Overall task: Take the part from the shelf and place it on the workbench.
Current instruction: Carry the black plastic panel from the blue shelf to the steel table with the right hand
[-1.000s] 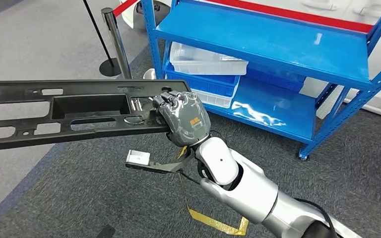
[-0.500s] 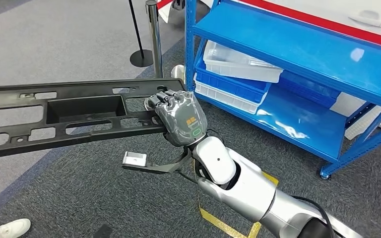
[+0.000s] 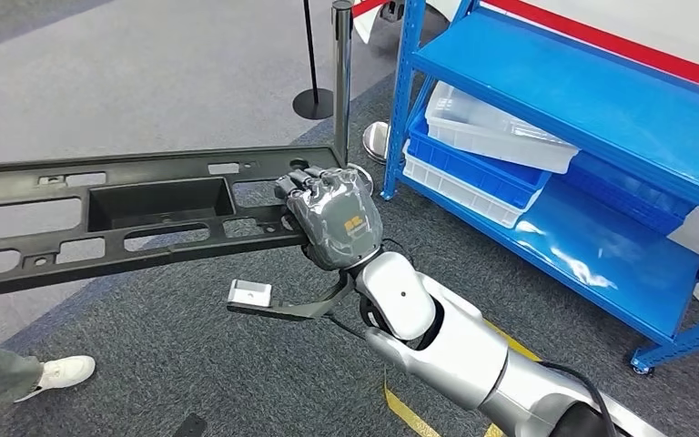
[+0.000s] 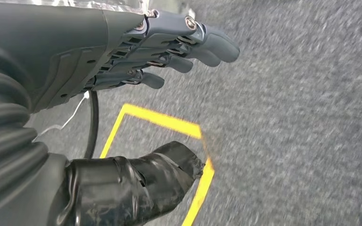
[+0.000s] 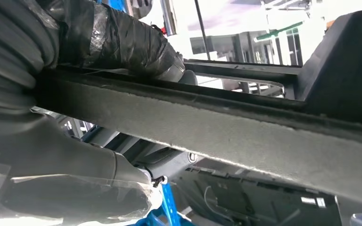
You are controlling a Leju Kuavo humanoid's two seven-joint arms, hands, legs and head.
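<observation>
A long black plastic part [image 3: 118, 218] with several cut-outs stretches from the middle of the head view to its left edge, held level above the grey carpet. My right hand [image 3: 332, 218] grips its right end, fingers curled over the rim. Seen from the right wrist, the part's underside [image 5: 245, 136] crosses the picture with my thumb [image 5: 122, 42] wrapped over its edge. My left hand [image 4: 136, 94] hangs over the carpet with fingers and thumb apart and nothing in it.
A blue metal shelf [image 3: 592, 100] stands at the right, with white and blue bins [image 3: 487, 150] on its lower level. A stanchion post [image 3: 342, 73] stands by its corner. A person's white shoe [image 3: 59, 373] is at lower left. Yellow tape [image 3: 419, 414] marks the floor.
The whole view has swung left: the shelf and post slid to the right of the picture. The part stays in my right hand. A person's shoe has come further in at lower left.
</observation>
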